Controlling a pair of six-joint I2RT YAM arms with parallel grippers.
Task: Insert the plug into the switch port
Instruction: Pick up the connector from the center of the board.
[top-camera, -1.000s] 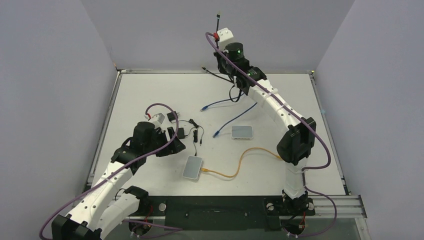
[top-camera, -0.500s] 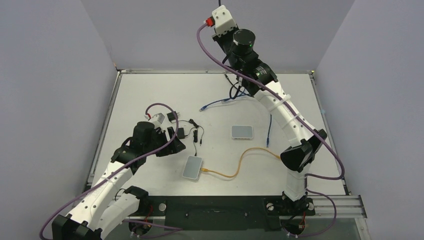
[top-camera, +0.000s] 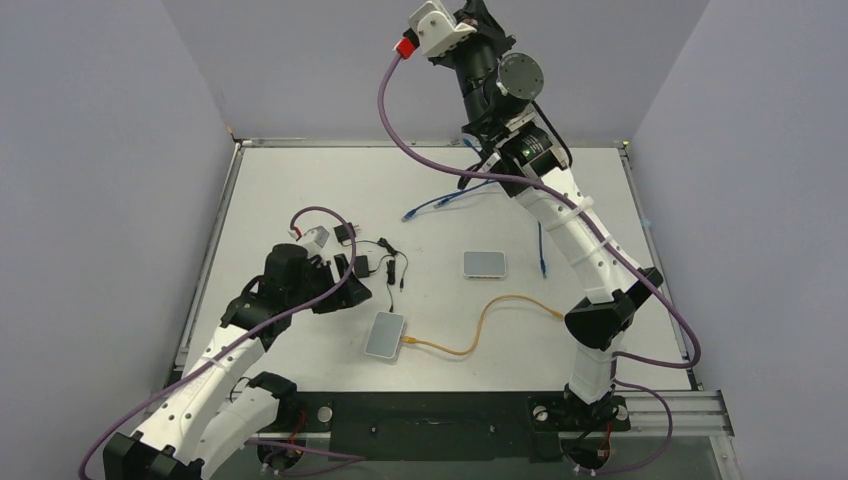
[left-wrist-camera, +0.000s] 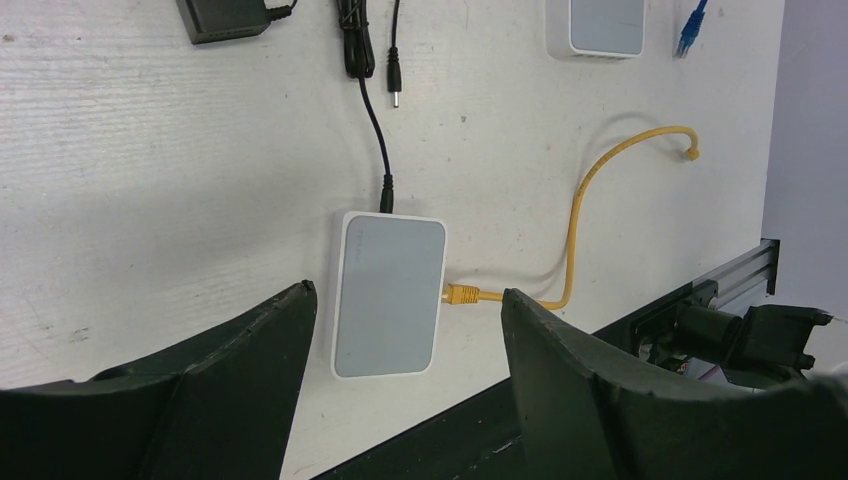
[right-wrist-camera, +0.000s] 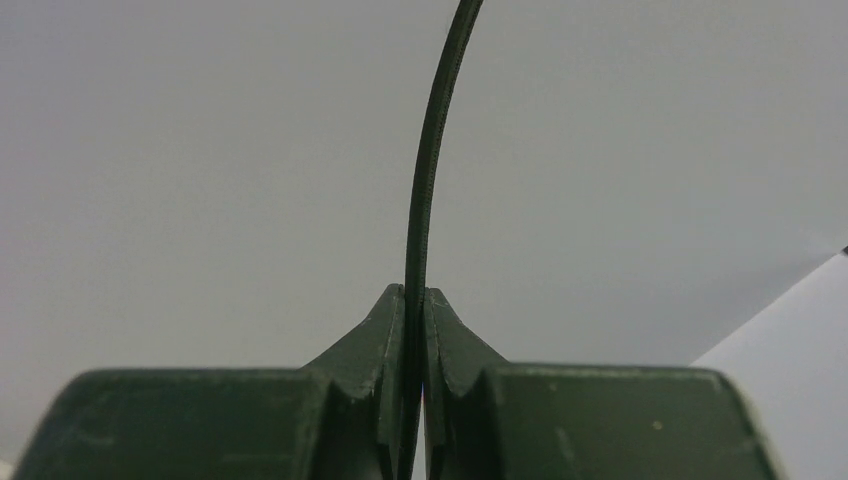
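Observation:
The switch (top-camera: 386, 334) is a flat white box with a pale grey face, lying near the table's front. In the left wrist view the switch (left-wrist-camera: 388, 295) has a yellow plug (left-wrist-camera: 462, 294) in its right edge and a black lead (left-wrist-camera: 386, 185) at its far edge. My left gripper (left-wrist-camera: 408, 293) hovers open above it, nothing between the fingers; from above the left gripper (top-camera: 352, 283) sits just left of the box. My right gripper (top-camera: 472, 12) is raised high at the back wall, shut on a thin black cable (right-wrist-camera: 425, 150). That cable's plug is out of view.
A second white box (top-camera: 484, 264) lies mid-table. Blue cables (top-camera: 440, 205) trail under the right arm. A black adapter (top-camera: 345, 235) and loose black leads (top-camera: 392, 265) lie by the left gripper. The yellow cable (top-camera: 490, 318) loops rightwards toward the right arm.
The right arm has swung higher and turned its wrist, carrying the black cable up out of the top view. The blue cables on the table have shifted. The left arm has stayed still.

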